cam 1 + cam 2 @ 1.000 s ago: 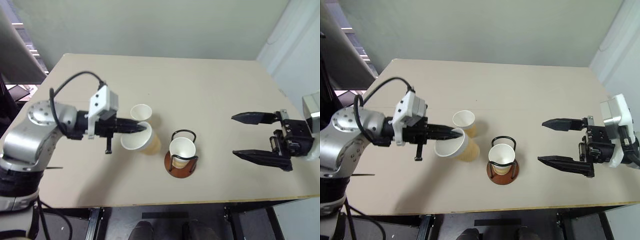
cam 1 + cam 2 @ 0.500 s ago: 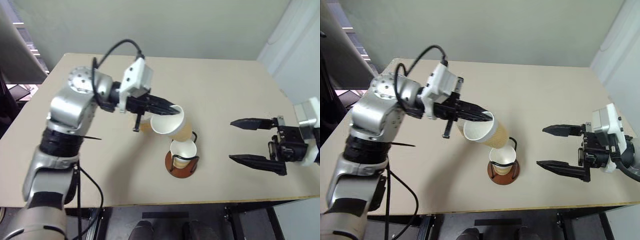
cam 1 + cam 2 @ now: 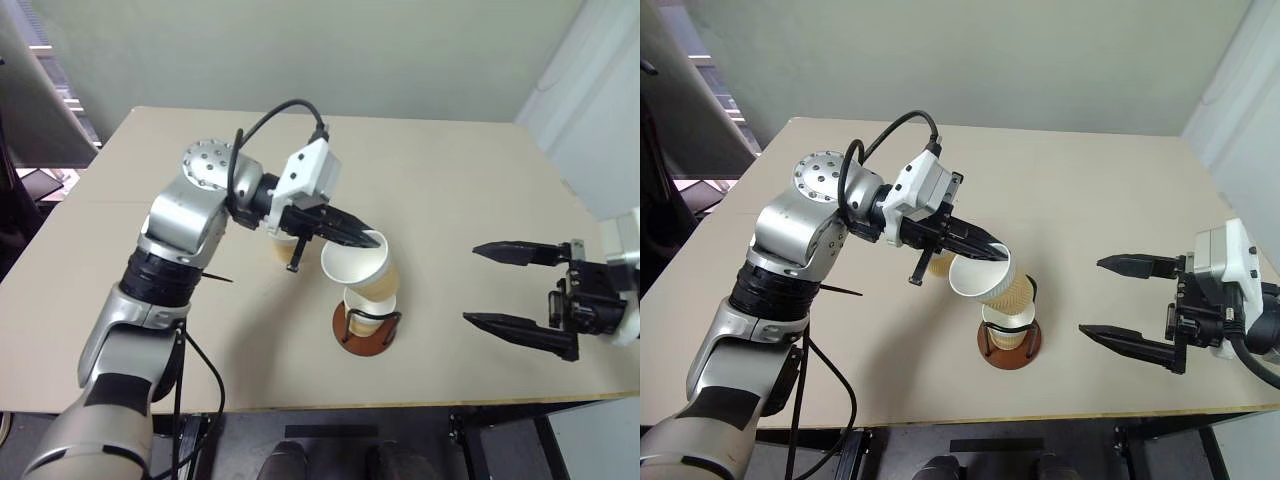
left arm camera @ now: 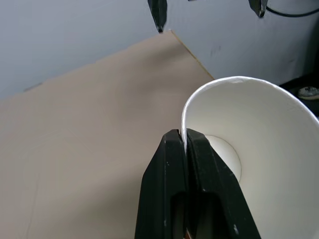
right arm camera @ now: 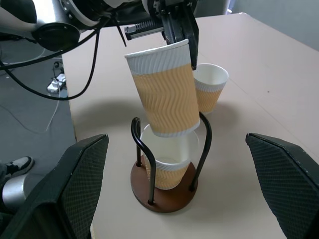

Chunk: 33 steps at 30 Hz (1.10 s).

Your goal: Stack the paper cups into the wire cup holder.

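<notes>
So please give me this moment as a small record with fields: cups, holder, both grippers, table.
held cup: paper cup, pinched at its rim by the left gripper, tilted, its bottom just entering the cup below
cup in holder: one cup seated upright in the wire cup holder
third cup: stands upright on the table, behind the holder
left gripper: fingers shut on the cup rim
right gripper: fingers open, empty, to the right of the holder

We read this as a lab or test room: bare beige counter [image 3: 450, 190] on a black metal frame [image 3: 490, 445], plain pale wall [image 3: 300, 50] behind, grey floor [image 5: 30, 119] with loose black cables [image 5: 35, 79], no household furnishings.
</notes>
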Available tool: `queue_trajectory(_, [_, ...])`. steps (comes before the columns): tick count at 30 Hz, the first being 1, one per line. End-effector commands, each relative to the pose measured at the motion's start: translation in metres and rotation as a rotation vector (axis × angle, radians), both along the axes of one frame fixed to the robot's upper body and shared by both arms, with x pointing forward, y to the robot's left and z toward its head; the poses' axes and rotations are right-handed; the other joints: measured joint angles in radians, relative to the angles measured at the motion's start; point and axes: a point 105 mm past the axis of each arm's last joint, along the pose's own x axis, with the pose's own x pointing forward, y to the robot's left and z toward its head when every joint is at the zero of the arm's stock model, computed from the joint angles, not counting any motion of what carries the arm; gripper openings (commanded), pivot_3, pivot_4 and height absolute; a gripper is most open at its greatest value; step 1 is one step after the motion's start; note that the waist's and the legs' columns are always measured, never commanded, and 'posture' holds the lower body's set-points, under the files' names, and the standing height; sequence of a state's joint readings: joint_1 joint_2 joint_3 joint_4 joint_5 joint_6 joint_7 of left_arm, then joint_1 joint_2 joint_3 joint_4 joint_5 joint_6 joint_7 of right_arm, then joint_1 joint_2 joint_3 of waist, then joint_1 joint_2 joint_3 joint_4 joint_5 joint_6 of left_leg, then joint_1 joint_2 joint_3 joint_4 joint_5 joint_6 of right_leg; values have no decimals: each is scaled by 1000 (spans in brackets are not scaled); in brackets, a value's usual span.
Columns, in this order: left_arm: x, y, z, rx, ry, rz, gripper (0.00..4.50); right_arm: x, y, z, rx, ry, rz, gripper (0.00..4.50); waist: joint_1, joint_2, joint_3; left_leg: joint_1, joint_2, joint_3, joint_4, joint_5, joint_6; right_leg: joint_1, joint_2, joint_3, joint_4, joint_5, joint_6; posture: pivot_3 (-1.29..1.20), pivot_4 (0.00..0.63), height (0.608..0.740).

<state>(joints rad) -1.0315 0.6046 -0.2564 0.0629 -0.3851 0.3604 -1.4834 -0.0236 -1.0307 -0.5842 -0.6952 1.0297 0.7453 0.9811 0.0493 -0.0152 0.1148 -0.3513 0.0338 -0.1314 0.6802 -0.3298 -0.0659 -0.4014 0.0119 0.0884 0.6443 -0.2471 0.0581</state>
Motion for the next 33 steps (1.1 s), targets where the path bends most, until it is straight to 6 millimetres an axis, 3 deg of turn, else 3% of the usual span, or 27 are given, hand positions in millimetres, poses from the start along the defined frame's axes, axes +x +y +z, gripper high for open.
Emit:
queue_trajectory(1, [-2,-2,-3,25,-21,-18,13,-5,0,9,-19,-56,-12,4500,0,0,0,0,0,0,0,0,0,0,0,0,0,0,0,0,150,740])
queue_trajectory(15, [5,-12,-18,48,-9,20,13,-3,-3,8,-30,-59,-47,4500,5,0,0,0,-2,0,1,-1,1,1,-1,1,0,-1,3,0,150,740])
queue_trajectory(27, [6,-11,-18,51,-12,30,4238,0,-2,9,-30,-64,-53,4500,6,0,0,0,-2,0,1,-1,1,1,-1,1,0,-1,3,0,150,740])
queue_trajectory(28, [6,-11,-18,48,-13,32,4468,0,-2,8,-29,-63,-53,4500,6,0,0,0,-2,0,1,-1,1,1,-1,1,0,-1,3,0,150,740])
queue_trajectory(33, [6,-14,-18,38,-16,35,4468,2,-1,9,-25,-68,-49,4500,6,0,0,0,-2,0,1,-1,1,1,-1,1,0,-1,3,0,150,740])
